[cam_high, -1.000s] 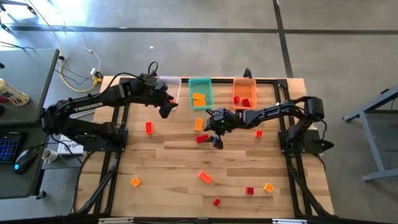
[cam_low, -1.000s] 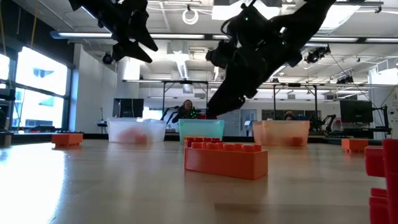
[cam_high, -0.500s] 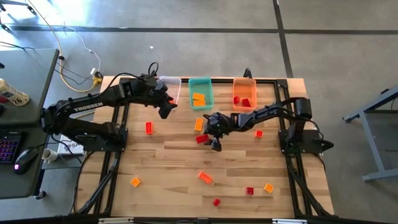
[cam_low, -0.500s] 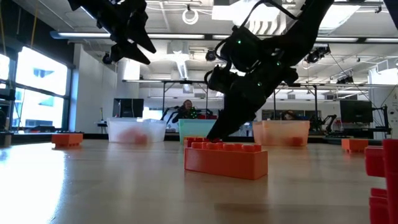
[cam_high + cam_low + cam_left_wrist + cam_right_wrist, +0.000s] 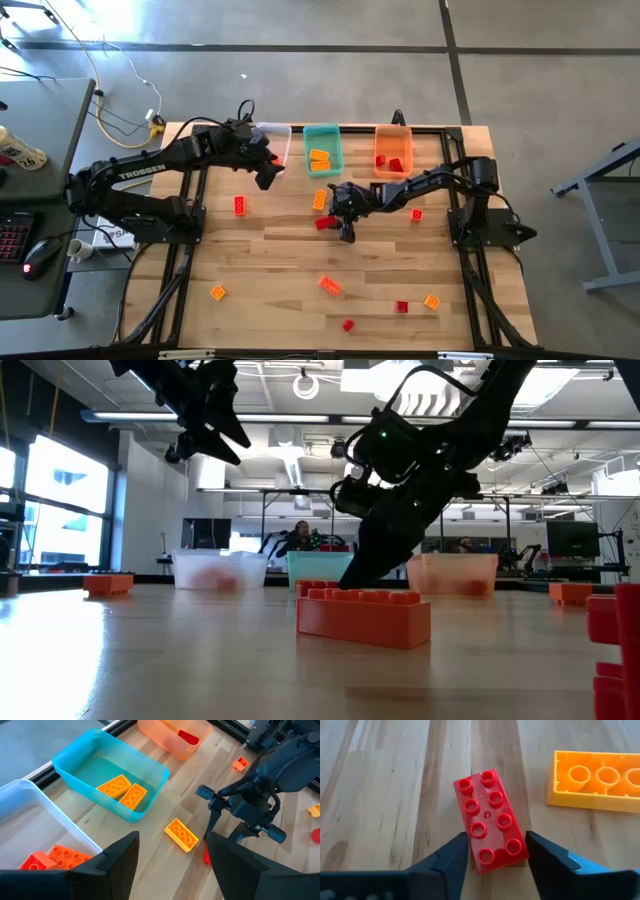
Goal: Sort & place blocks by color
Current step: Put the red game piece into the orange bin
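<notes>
One oblong red block (image 5: 490, 821) lies flat, studs up, between right pincer (image 5: 496, 851) fingers.

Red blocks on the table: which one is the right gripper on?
The oblong red block mid-table, between the right gripper's fingers, beside the yellow-orange block; other reds lie apart.

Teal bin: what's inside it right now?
The teal bin holds two yellow-orange blocks lying side by side on its floor. The left claw's wrist view shows most of the floor; the strip behind the near wall is hidden.
</notes>
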You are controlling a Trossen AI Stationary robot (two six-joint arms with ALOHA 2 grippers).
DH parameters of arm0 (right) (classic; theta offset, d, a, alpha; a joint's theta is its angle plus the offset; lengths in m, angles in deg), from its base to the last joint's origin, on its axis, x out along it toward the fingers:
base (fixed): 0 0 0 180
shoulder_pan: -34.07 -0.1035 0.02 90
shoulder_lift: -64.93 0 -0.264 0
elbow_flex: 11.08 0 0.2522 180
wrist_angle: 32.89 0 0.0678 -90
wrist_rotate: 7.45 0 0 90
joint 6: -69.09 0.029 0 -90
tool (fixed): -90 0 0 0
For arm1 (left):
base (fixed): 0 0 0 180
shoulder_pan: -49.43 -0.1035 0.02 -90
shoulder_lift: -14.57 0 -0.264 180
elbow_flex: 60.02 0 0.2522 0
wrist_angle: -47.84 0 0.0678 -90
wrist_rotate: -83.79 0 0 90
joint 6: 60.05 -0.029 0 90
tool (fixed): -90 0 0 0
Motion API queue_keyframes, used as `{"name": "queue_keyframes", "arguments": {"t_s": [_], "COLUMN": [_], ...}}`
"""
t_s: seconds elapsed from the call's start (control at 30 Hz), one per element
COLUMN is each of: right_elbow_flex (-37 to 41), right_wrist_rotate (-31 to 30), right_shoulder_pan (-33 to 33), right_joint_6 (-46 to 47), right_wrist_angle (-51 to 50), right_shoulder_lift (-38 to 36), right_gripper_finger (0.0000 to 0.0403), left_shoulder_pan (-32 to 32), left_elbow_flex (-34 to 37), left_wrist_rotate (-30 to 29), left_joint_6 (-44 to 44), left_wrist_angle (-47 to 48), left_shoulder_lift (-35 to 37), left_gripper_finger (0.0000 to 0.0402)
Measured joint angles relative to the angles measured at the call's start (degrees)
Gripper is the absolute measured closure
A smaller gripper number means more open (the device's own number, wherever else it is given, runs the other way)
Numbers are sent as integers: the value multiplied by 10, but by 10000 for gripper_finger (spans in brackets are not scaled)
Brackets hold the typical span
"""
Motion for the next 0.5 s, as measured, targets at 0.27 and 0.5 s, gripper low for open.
{"name": "queue_keyframes", "arguments": {"t_s": [0.27,0.5], "right_elbow_flex": [-1,-1], "right_wrist_rotate": [7,4], "right_shoulder_pan": [-6,-10], "right_joint_6": [12,45], "right_wrist_angle": [-2,-6], "right_shoulder_lift": [-1,-2], "right_gripper_finger": [287,287], "left_shoulder_pan": [0,0], "left_elbow_flex": [0,0], "left_wrist_rotate": [-1,-1], "left_joint_6": [0,0], "left_wrist_angle": [0,0], "left_shoulder_lift": [0,0], "left_gripper_finger": [183,183]}}
